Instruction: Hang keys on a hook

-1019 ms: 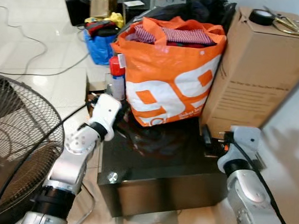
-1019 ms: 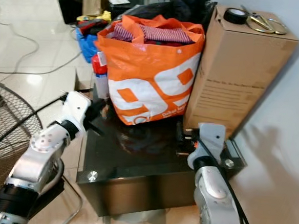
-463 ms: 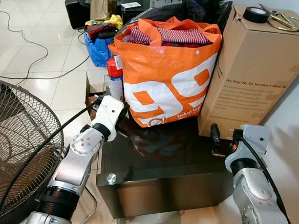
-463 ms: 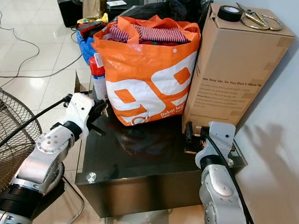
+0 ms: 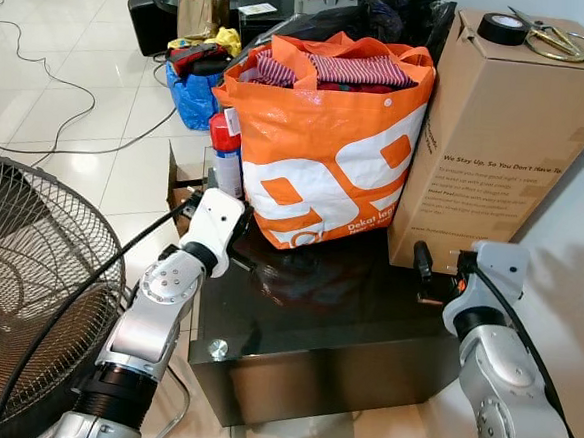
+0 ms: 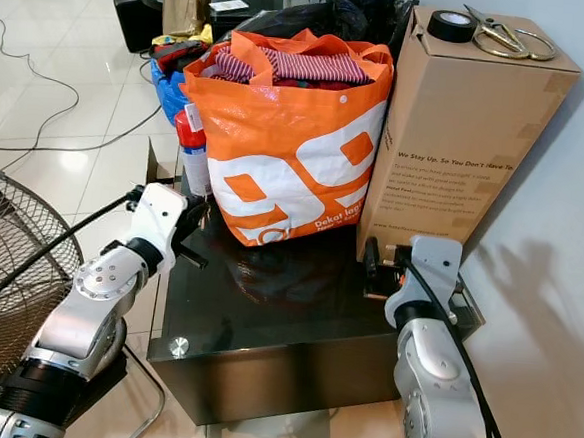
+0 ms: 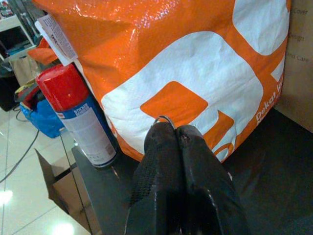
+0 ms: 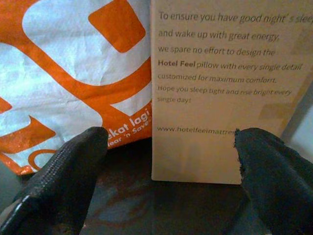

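**Keys in hand, no hook in sight**

While its left gripper (image 7: 168, 134) pinches a thin key ring (image 7: 164, 119) beside the orange shopping bag (image 5: 337, 152), the right gripper (image 8: 171, 161) hangs spread before the cardboard box. Carrying stage, apparently; finding the hook comes next.

We note the orange bag (image 5: 329, 146) is glossy woven plastic, crinkled, holding striped cloth. The box (image 5: 498, 143) beside it is matt brown cardboard, printed. The table (image 5: 336, 312) top is dark, mirror-glossy glass. The spray can (image 7: 80, 115) looks smooth metal with a shiny red plastic cap. The fan (image 5: 26, 291) guard is thin metal wire. The floor (image 5: 70, 93) tiles are polished, reflective. The gripper fingers (image 8: 68, 171) look matt black, finely textured rubber.
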You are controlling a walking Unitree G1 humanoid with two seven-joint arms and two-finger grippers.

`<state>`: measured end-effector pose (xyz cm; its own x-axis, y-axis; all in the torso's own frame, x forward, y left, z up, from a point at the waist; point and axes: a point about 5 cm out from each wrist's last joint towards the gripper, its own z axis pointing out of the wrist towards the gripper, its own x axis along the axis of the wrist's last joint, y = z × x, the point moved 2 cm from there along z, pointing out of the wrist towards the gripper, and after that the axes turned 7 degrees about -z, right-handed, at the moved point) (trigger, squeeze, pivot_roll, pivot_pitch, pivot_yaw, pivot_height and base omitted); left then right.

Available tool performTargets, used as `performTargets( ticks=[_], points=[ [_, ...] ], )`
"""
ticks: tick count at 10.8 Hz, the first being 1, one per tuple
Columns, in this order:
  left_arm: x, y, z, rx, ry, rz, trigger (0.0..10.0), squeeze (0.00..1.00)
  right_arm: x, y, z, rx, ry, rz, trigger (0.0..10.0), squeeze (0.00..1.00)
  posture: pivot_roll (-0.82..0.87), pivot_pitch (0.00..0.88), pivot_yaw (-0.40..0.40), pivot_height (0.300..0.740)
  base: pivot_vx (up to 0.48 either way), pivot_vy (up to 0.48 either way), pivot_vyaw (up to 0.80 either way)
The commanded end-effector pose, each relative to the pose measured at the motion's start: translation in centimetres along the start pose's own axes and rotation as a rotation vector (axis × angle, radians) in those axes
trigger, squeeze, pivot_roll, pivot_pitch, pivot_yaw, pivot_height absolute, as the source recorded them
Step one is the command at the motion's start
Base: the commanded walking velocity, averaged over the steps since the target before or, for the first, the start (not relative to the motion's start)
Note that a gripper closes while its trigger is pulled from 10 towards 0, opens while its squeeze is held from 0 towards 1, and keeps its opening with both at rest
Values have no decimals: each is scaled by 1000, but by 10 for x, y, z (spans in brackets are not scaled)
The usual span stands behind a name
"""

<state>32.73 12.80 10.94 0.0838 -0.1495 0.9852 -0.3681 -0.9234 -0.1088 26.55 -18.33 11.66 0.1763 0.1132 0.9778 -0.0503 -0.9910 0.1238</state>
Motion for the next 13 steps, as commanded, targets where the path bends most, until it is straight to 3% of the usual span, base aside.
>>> performTargets(
  ticks=[1, 3, 10, 13],
  points=[
    [5, -1, 4, 6, 10, 17, 10000, 0, 0, 2, 2, -1, -7, 11, 10000, 0, -104, 0, 50, 740, 0, 0, 0],
    [6, -1, 5, 11, 13, 17, 10000, 0, 2, 2, 4, 1, -3, 1, 10000, 0, -104, 0, 48, 740, 0, 0, 0],
    [10, 7, 13, 3, 24, 0, 10000, 0, 5, 14, 4, -23, -3, -20, 10000, 0, -132, 0, 26, 740, -269, 0, 0],
    [9, 6, 12, 7, 23, -7, 10000, 0, 8, 6, 7, -4, 1, -25, 10000, 0, -121, 0, 24, 740, -252, 0, 0]
  ],
)
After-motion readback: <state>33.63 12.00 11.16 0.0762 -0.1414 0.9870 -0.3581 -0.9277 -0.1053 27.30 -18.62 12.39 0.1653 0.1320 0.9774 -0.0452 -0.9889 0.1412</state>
